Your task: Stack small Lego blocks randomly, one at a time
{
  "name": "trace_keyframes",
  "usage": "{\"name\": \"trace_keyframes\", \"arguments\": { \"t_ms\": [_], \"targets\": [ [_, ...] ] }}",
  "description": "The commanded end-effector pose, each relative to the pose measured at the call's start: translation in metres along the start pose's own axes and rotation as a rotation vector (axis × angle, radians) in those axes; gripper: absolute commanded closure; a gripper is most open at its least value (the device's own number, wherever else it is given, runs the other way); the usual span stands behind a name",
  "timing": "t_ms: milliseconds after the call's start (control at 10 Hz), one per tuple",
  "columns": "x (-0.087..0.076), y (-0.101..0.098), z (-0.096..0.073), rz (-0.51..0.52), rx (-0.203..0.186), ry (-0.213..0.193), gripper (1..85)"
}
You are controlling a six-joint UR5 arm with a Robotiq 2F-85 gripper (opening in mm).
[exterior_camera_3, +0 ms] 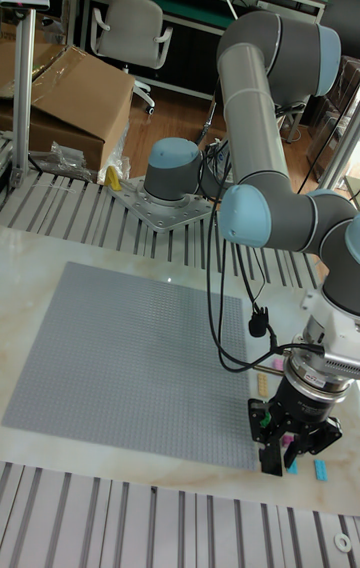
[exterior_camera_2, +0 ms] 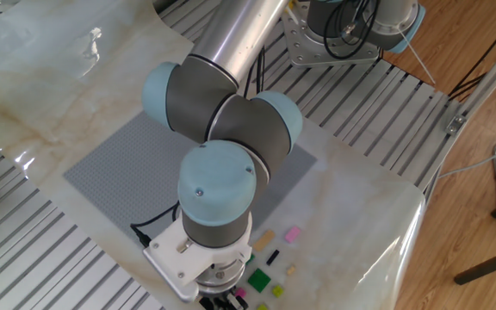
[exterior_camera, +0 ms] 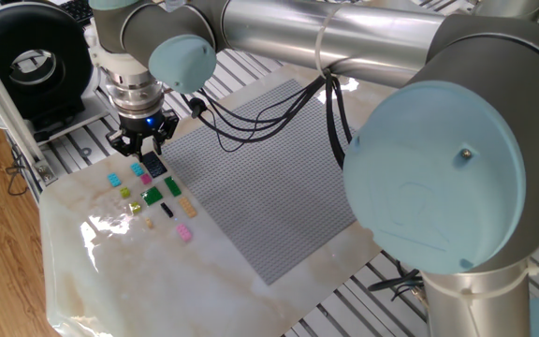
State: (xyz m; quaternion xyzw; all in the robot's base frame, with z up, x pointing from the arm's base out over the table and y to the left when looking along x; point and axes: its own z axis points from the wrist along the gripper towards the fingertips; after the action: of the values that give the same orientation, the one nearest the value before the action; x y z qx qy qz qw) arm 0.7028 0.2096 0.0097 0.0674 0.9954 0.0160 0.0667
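Stacking looks barely begun: in one fixed view the small Lego blocks are lying scattered singly on the marble sheet (exterior_camera: 110,271) at left of frame, with a cyan brick (exterior_camera: 114,179), a bright green brick (exterior_camera: 152,196), a darker green brick (exterior_camera: 173,187), a black brick (exterior_camera: 167,211), a tan brick (exterior_camera: 189,208) and a pink brick (exterior_camera: 185,233) all apart from one another, none visibly sitting on another. The gripper (exterior_camera: 142,150) is hanging just above the upper end of this cluster, over a dark plate (exterior_camera: 153,165); its fingers are looking slightly parted, but whether they are clamping anything I cannot tell. Nearly every block appears left to stack. The grey baseplate (exterior_camera: 269,178) is lying just right of the bricks, leaving bare marble toward the lower left; the sheet's edge and the slatted table (exterior_camera: 73,136) are running close behind the gripper, so room there is tight.
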Motion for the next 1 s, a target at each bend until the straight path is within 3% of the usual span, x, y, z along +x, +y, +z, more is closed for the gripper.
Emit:
{"name": "trace_keyframes", "arguments": {
  "t_ms": [0,900],
  "targets": [
    [0.0036,0.0003,0.0010,0.011,-0.003,0.011,47.0],
    [0.0061,0.0018,0.0042,0.002,-0.004,0.014,46.7]
  ]
}}
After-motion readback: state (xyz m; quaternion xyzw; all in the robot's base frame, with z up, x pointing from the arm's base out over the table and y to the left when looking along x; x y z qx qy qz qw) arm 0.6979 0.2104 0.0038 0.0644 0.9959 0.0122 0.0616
